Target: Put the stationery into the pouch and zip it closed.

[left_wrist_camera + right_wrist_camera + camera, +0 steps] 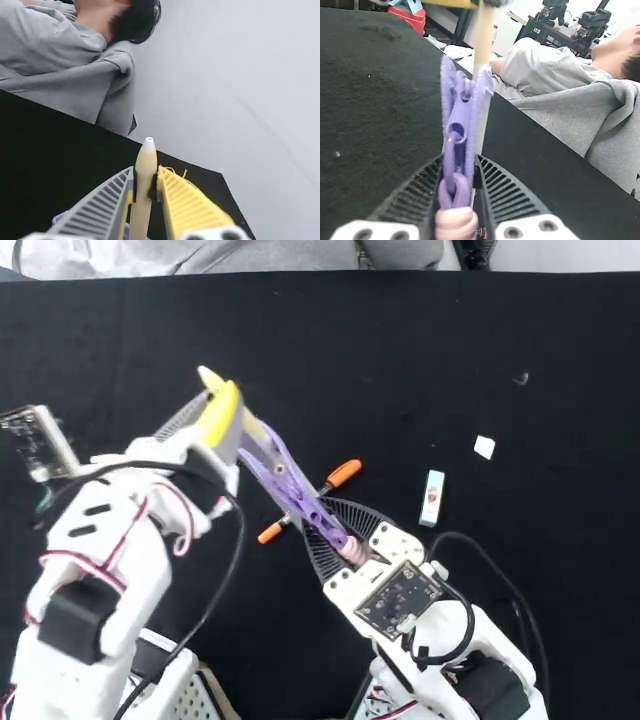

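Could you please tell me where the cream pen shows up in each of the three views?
High view: the pen slants left of centre, clamped in the left gripper, its lower end meeting the purple pouch.
Left wrist view: the pen stands between that gripper's fingers, tip past them.
Right wrist view: the pen rises beyond the pouch.
Shared landmark: the black tabletop.

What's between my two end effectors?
The purple pouch spans the gap, clearest in the high view. The right end effector pinches its zipper end; the left end effector holds a cream pen at the other.
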Controlling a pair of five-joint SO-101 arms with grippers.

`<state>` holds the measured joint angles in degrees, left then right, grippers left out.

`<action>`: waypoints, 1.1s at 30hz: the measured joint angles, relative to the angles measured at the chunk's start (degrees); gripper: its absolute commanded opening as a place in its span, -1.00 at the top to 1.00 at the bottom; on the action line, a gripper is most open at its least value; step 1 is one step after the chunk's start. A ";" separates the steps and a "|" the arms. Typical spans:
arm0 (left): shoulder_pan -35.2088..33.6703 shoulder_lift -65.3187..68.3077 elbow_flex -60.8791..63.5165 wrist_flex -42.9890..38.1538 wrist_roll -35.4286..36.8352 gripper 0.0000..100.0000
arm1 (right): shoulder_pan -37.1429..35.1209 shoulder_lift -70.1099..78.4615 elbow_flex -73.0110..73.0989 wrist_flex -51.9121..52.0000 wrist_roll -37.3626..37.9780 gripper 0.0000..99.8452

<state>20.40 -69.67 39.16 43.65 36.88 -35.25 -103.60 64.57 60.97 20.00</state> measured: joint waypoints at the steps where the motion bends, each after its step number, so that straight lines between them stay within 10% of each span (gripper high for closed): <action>1: 0.88 0.09 1.76 -1.76 -0.88 0.94 | 0.00 0.00 0.00 0.00 0.00 0.98; 9: 8.53 -0.62 12.84 -10.99 -6.51 0.94 | 0.09 0.00 0.00 0.00 0.00 0.98; 33: 6.15 -0.62 9.76 -3.25 -10.20 0.72 | 0.09 0.00 -1.05 0.26 0.00 0.98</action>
<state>26.55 -70.29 48.92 40.40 26.68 -35.16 -103.60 63.52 61.23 20.00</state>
